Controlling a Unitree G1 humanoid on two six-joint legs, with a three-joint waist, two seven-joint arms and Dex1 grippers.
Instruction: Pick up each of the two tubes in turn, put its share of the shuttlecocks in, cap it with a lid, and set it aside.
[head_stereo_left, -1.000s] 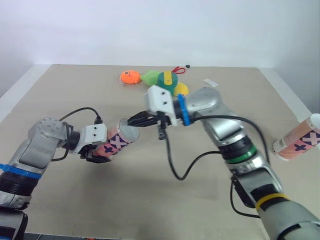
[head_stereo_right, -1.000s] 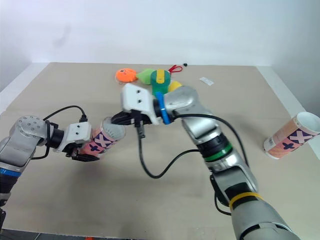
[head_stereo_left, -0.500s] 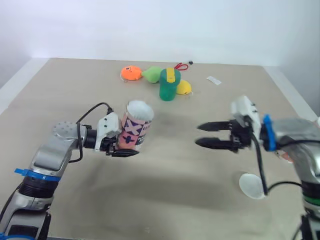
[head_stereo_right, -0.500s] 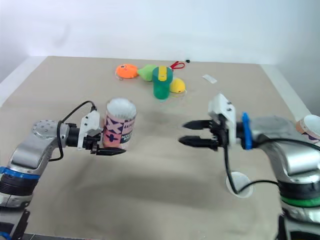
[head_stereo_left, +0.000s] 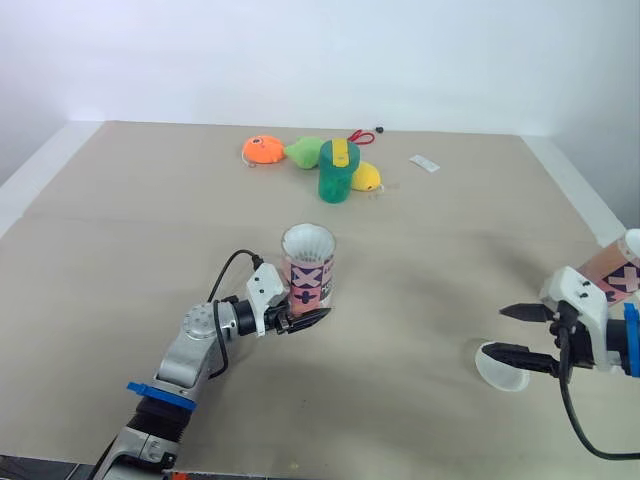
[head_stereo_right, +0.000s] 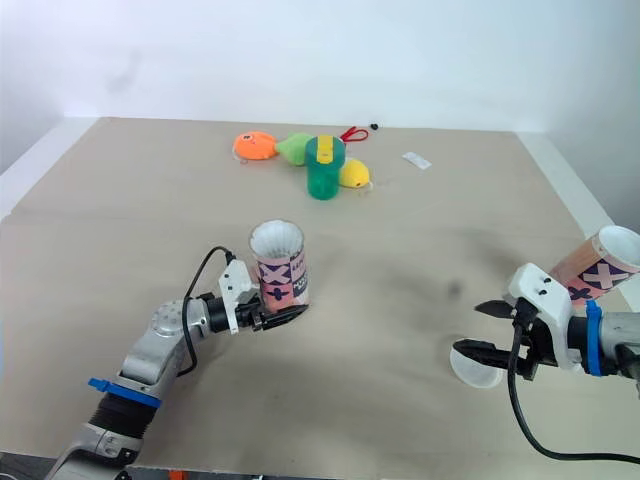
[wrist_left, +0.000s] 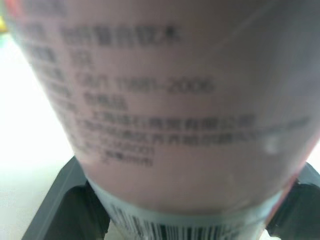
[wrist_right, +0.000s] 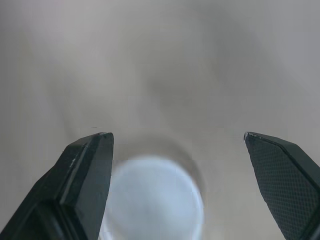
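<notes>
Upright tube (head_stereo_left: 308, 268) — snug in left tool (head_stereo_left: 303, 318)

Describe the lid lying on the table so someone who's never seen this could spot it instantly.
On the tan table, look to the near right side, where the right gripper hangs open. Right under it lies the lid, a flat, round, whitish disc, nothing like the pink patterned tube just beyond it.

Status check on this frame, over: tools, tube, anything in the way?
Left tool shut on tube, held upright, uncapped. Right tool open, poised over the white lid on the table. Second tube at the table's right edge. Nothing between tool and lid.
</notes>
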